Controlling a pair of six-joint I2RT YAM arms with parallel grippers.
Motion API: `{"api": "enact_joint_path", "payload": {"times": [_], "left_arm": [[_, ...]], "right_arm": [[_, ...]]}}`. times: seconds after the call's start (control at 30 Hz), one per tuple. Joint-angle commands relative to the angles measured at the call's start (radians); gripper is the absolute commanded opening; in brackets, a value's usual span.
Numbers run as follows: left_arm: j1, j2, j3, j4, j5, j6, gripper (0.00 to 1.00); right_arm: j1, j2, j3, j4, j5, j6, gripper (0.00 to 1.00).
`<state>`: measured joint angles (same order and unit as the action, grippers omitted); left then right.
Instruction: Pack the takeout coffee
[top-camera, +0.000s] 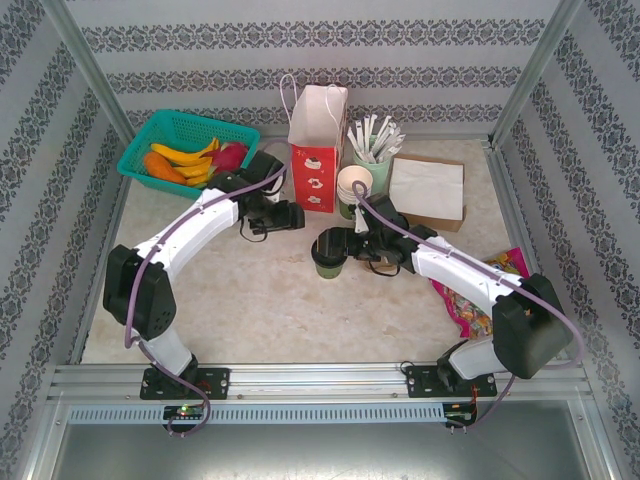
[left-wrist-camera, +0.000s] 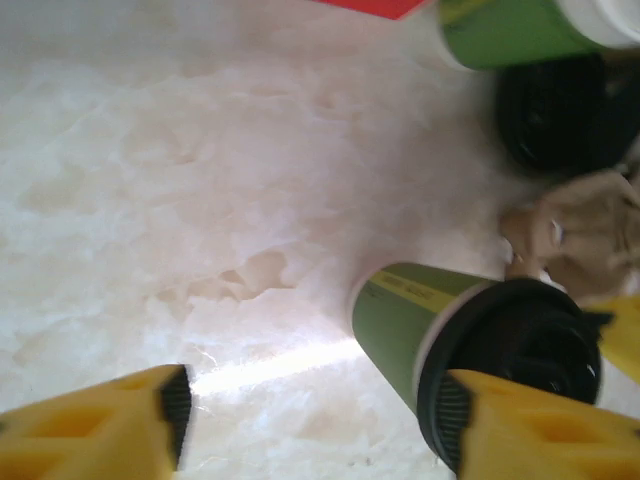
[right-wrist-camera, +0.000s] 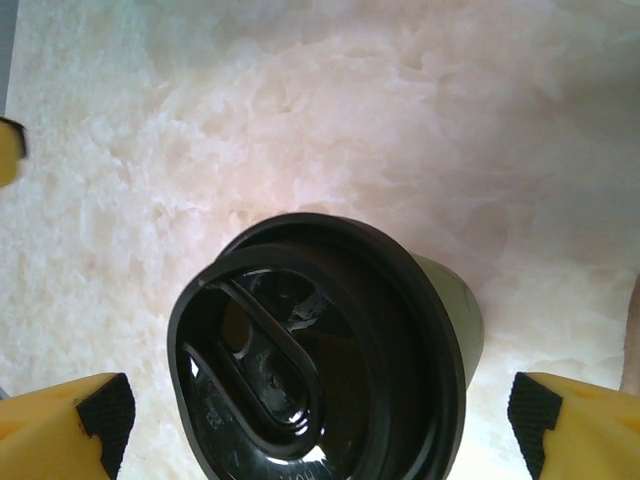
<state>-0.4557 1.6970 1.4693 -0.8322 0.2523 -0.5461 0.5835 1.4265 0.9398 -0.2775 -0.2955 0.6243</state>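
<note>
- Patterned grey-and-white walls (top-camera: 320, 55) boxed the table in at 9, 12 and 3 o'clock. Judged access: from above or from 6 only.
- Cream marbled tabletop (top-camera: 260, 310) was flat and glossy, probably low friction, so a nudged cup could skid. There was bare room from 6 to 9 o'clock of centre.
- Red-and-white paper bag with handles (top-camera: 318, 150) stood upright at the table's 12 o'clock, mouth up. It was the likely destination; the walls looked soft and the handles could snag.
- Right gripper (right-wrist-camera: 318, 415) had its jaws spread wide at 3 and 9 o'clock of the takeout coffee (right-wrist-camera: 462, 320), a small green paper cup with cream rim. Gaps showed on both sides; nothing was gripped.
- Left gripper (left-wrist-camera: 315, 410) had its jaws apart with only bare table between them. The cup sat off its 3 o'clock finger.
- The takeout coffee stood upright near table centre, at 6 o'clock of the bag and well apart from it. Fill level was hidden. The thin paper wall would likely crush, so grip mid-wall below the rim, squeeze moderately and keep it vertical.
- Round black plastic lid (right-wrist-camera: 300, 340) looked slick and press-fit. Don't lift by it, as it may pop off.
</note>
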Motion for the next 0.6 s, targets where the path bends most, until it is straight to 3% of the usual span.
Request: {"api": "enact_joint_path", "payload": {"times": [0.0,0.03,0.07,0.57], "left_arm": [[0.013,-0.004,-0.031,0.027,-0.072,-0.046,0.86],[0.014,0.006,-0.036,0.026,-0.079,-0.049,0.97],[0.014,0.014,-0.042,0.022,-0.084,-0.054,1.00],[0.001,0.093,-0.102,0.062,-0.032,-0.087,1.00]], "right_arm": [[0.018,0.026,0.040,-0.029,0.025,-0.022,0.98],[0.022,0.033,0.048,-0.038,0.036,-0.025,0.98],[0.026,0.039,0.054,-0.044,0.046,-0.027,0.98],[0.083,0.119,0.127,-0.160,0.174,-0.066,0.98]]}}
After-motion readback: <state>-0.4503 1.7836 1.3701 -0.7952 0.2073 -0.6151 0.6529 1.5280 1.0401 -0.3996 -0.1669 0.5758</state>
